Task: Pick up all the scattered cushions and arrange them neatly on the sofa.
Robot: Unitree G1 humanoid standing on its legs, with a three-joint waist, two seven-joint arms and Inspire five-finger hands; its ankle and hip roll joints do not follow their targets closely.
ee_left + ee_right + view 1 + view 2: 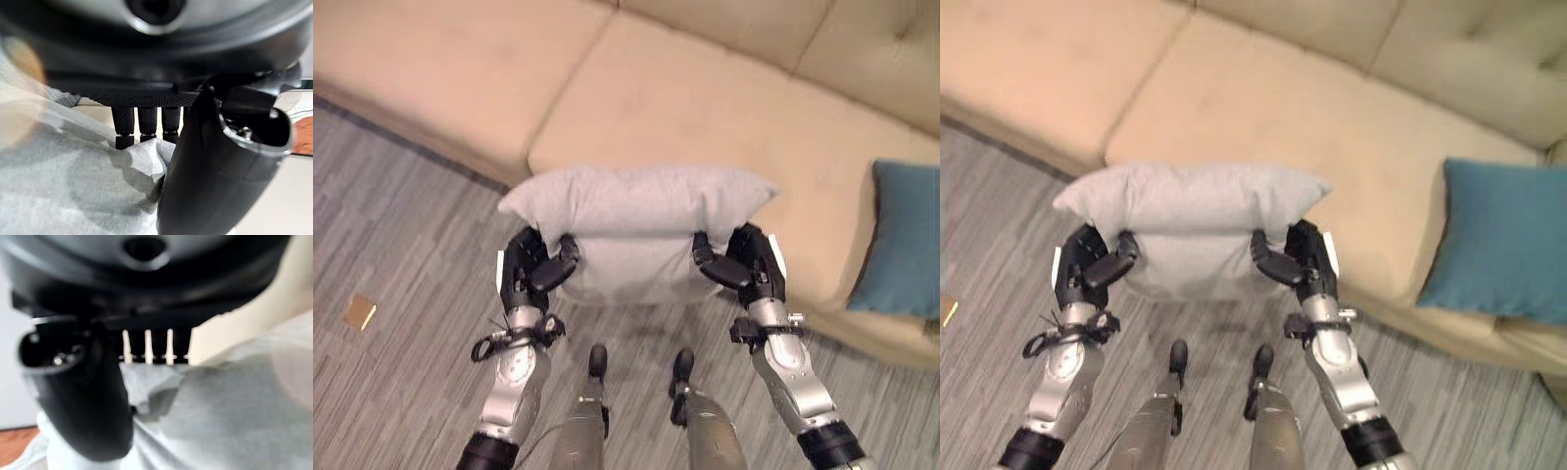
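left hand [530,266] and right hand [744,262] each clamp an end of grey cushion [636,227], thumbs on top | cushion held off the floor, at front edge of beige sofa [675,108] | wrist views: fingers [146,126] behind fabric | teal cushion [1503,240] on the seat, right
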